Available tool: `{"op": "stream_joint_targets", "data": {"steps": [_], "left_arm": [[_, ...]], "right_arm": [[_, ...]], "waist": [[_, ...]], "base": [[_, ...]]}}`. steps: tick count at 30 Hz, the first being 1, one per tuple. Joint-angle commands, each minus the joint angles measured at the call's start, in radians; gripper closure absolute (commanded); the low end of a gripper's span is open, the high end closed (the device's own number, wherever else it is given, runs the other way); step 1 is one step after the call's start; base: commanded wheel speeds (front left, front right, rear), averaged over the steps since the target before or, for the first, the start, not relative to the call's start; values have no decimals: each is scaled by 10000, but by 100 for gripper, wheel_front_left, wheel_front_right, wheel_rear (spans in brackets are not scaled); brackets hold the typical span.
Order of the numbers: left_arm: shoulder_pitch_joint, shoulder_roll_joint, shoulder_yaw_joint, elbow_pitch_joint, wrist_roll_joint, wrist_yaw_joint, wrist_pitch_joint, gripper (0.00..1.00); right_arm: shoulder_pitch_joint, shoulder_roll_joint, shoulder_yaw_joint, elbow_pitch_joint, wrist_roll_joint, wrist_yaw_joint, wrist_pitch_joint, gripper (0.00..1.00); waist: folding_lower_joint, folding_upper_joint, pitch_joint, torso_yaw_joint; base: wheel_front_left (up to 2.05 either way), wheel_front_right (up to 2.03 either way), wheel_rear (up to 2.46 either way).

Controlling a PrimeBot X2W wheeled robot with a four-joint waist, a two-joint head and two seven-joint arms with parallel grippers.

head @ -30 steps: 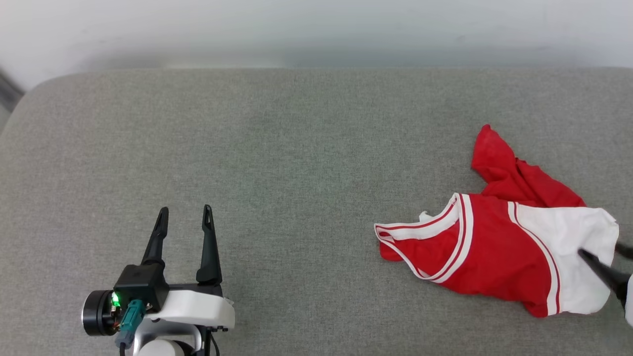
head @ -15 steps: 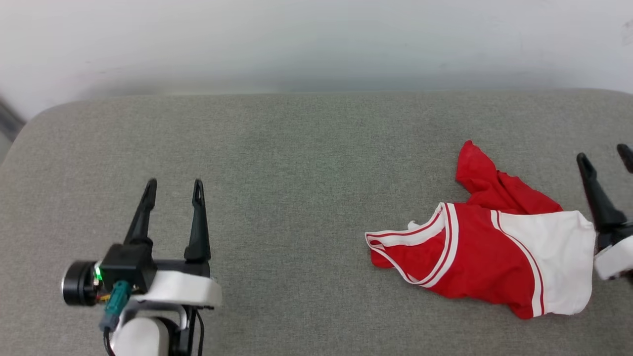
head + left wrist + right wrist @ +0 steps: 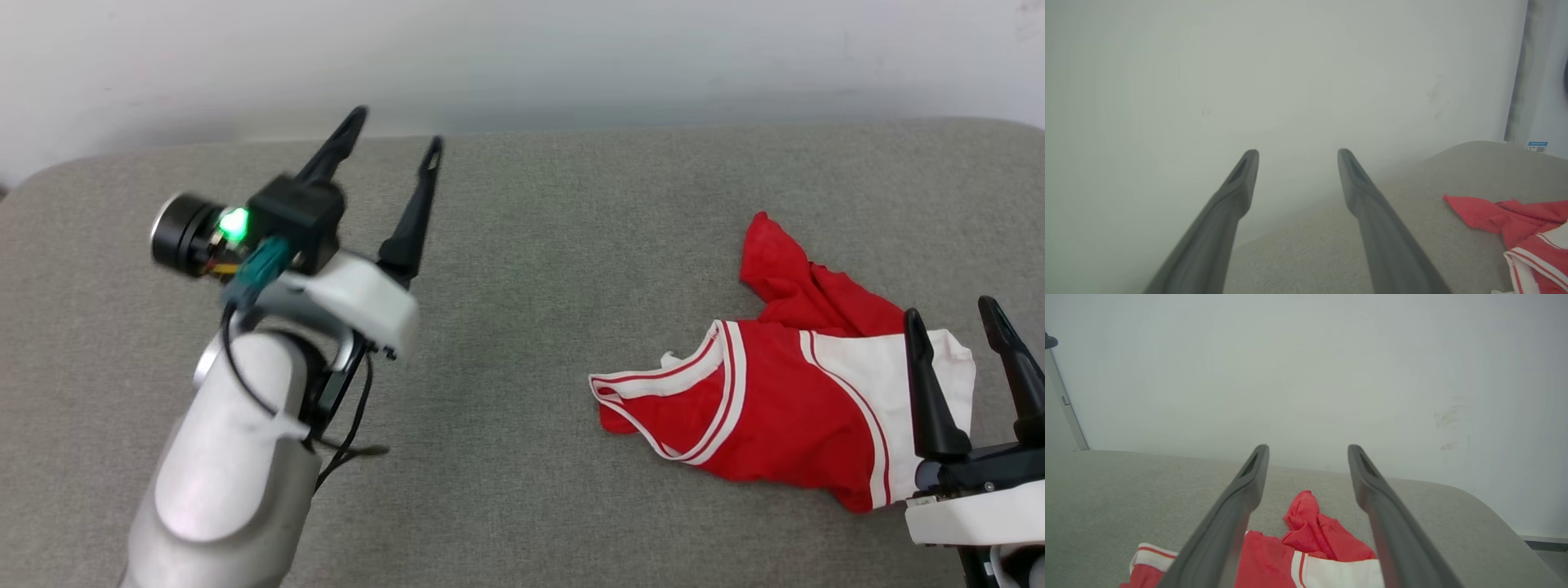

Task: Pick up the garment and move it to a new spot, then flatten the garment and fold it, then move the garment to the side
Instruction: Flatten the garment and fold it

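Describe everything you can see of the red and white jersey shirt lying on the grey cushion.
The jersey shirt is red, a soft thin knit by its look, with a white short sleeve edged in red piping and red-and-white striped trim around an opening. It lies crumpled and unfolded on the right part of the grey upholstered cushion, with one red corner bunched up toward the wall. The right tool, open, overlaps the sleeve in the head view; it is above the cloth, not touching it.
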Motion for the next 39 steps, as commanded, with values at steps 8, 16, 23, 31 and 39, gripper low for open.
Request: {"op": "stream_joint_targets", "data": {"steps": [8,16,23,31,39], "left_arm": [[-2615,1228,-3434,145,-2710,-31,3283,0],[-4808,1888,-6846,495,-5343,-32,5951,0],[-6071,2146,-9468,667,-6944,-33,7267,0],[-6262,2163,-10453,923,-7581,-33,8043,0],[-4634,2622,-10638,333,-6912,-43,9956,0]], "right_arm": [[40,354,-5,-359,-357,-7,-12,0],[-418,465,187,-383,-648,-7,-25,0],[-896,481,373,-343,-675,-7,-25,0],[-1336,544,561,-204,-664,-7,-26,0],[-1792,644,687,26,-652,-7,-27,0]], "waist": [[0,0,590,-461],[0,0,1300,-897],[0,0,1935,-1308],[0,0,2533,-1682],[0,0,2971,-1997]], "base": [[0,0,0],[0,0,0],[0,0,0],[0,0,0],[0,0,0]]}}
